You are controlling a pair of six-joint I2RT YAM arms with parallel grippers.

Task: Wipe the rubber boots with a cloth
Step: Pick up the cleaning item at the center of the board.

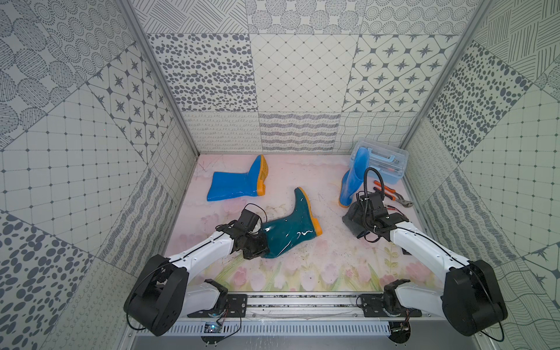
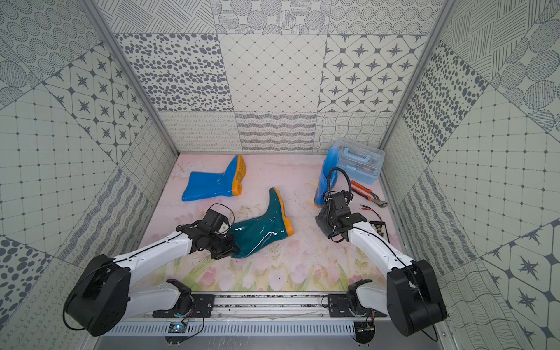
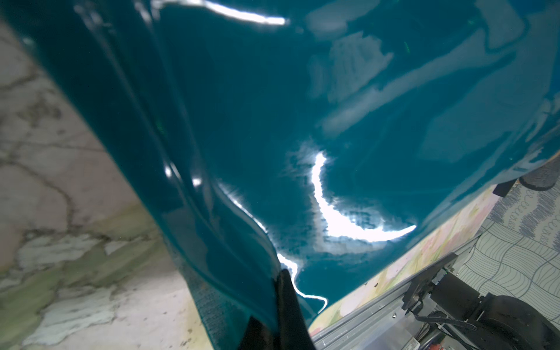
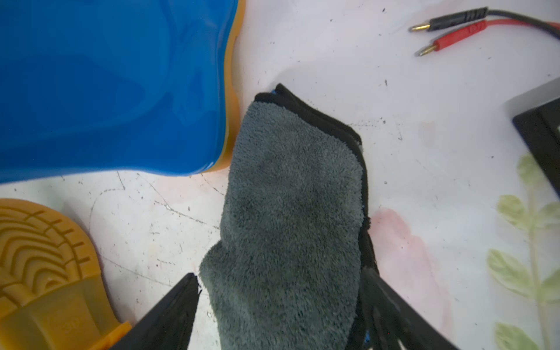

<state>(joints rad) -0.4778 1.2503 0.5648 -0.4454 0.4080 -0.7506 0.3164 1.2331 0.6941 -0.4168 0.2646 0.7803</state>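
My left gripper (image 1: 258,247) is clamped tight on the shaft rim of the teal boot (image 1: 291,230), which lies on its side in the middle of the bench (image 1: 303,266), orange sole toward the right edge. My right gripper (image 4: 278,278) stands spread, a finger on either side of the grey cloth (image 4: 291,197), which sits bunched on the bench near the right edge, just beside the sole of the upright blue boot (image 1: 353,178). The other blue boot (image 1: 233,185) lies on its side toward the far left corner.
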